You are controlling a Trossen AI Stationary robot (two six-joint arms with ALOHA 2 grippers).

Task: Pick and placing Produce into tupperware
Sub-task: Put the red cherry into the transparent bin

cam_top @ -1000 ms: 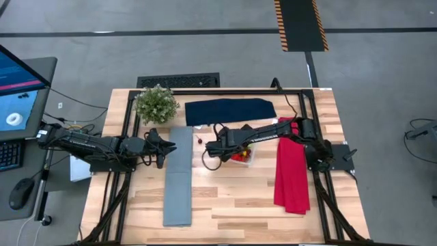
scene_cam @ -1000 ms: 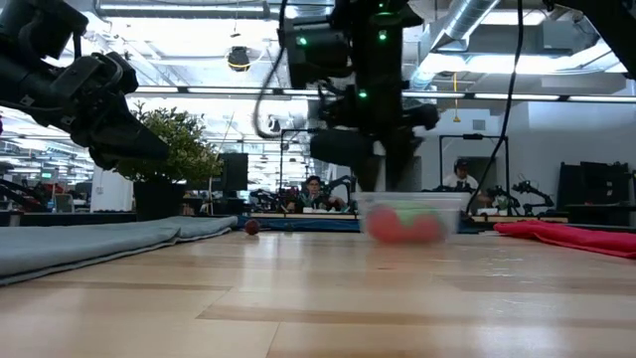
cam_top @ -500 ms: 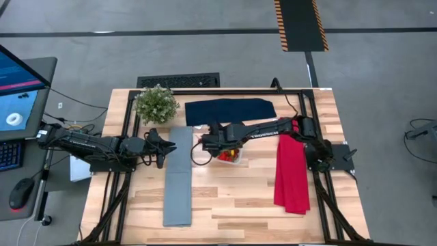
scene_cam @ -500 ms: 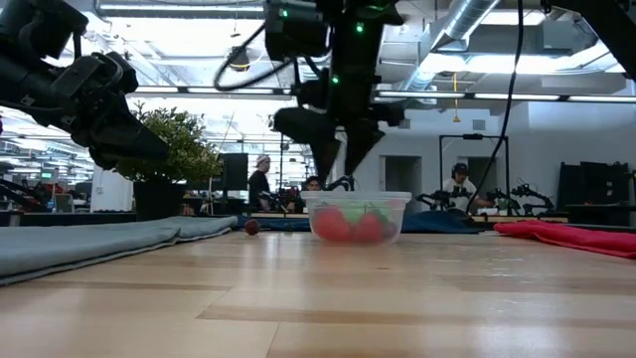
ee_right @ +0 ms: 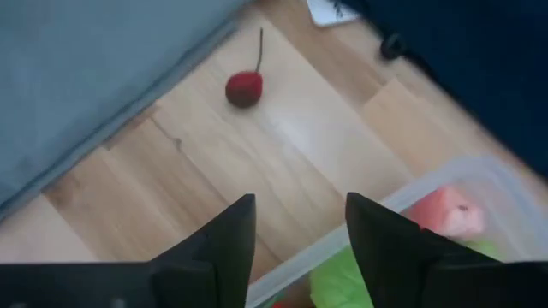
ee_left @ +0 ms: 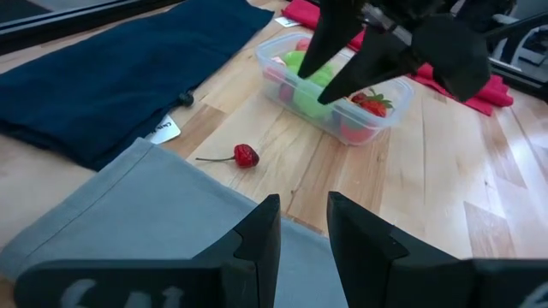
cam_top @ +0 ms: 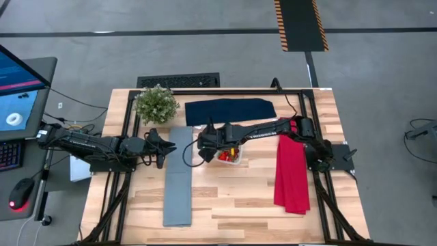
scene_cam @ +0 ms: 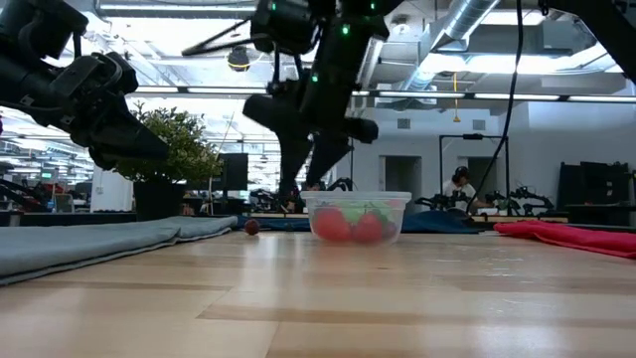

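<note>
Right gripper (ee_right: 295,248) fingers spread, empty, now past the tupperware (cam_top: 230,156) toward the stray cherry (ee_left: 246,156) beside the grey cloth (cam_top: 179,179) (last loose produce, likely). Left gripper (ee_left: 300,235) narrowly parted, idle.

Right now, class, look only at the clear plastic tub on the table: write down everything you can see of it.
The tupperware is a small clear plastic tub, rectangular with rounded corners and a rolled rim, with no lid on it. It stands upright on the bare wooden table, between the grey cloth and the red cloth, just in front of the navy cloth. Inside lie lime-green and red strawberry-like pieces. The right gripper hovers over its rim; whether they touch is unclear.
</note>
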